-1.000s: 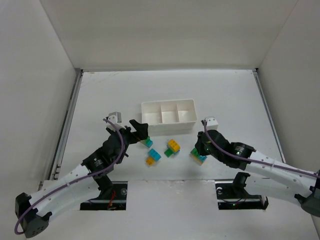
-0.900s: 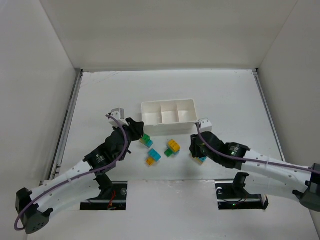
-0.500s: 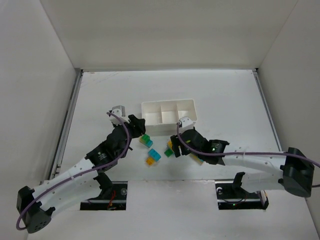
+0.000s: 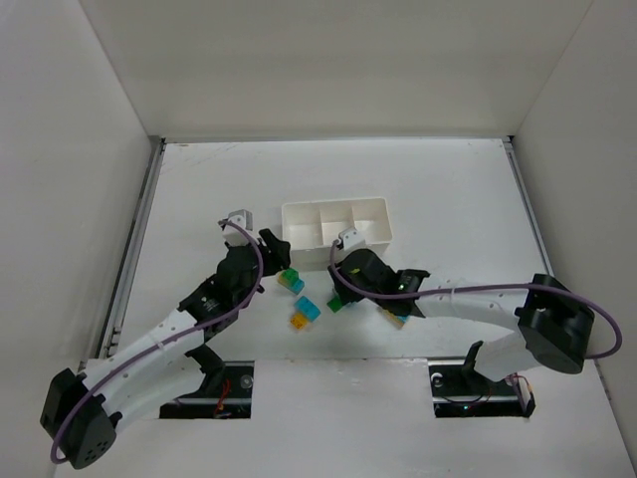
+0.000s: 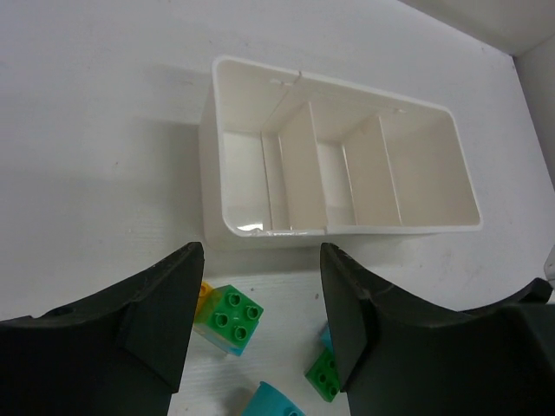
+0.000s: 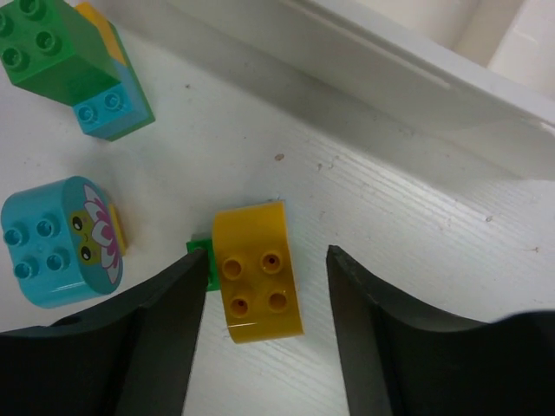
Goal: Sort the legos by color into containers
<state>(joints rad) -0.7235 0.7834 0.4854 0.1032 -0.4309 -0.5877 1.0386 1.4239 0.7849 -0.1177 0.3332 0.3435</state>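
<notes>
The legos lie loose in the middle of the table, on the near-edge side of the white tray (image 4: 314,257), whose three compartments hold nothing yet (so sorting has not really begun). Both arms are posed to pick.

The left end effector (image 5: 260,258) hovers with its fingers spread over a green brick (image 5: 230,316) that sits on a cyan one. The tray is just beyond it, probably so a lift can go straight into a compartment.

The right end effector (image 6: 269,253) is also spread. Its fingers stand on either side of a yellow brick (image 6: 257,277) clipped to a green piece (image 6: 199,256), and they look lined up for a pinch without gripping. A round cyan brick (image 6: 59,241) lies beside it, towards the table's left edge.

A second ago the right arm was over another stack (image 4: 398,317) nearer the right edge, with its fingers pressed together. It has since let go, swung left and opened over the yellow brick. The left arm has crept slightly towards the tray. None of the bricks has shifted noticeably.
</notes>
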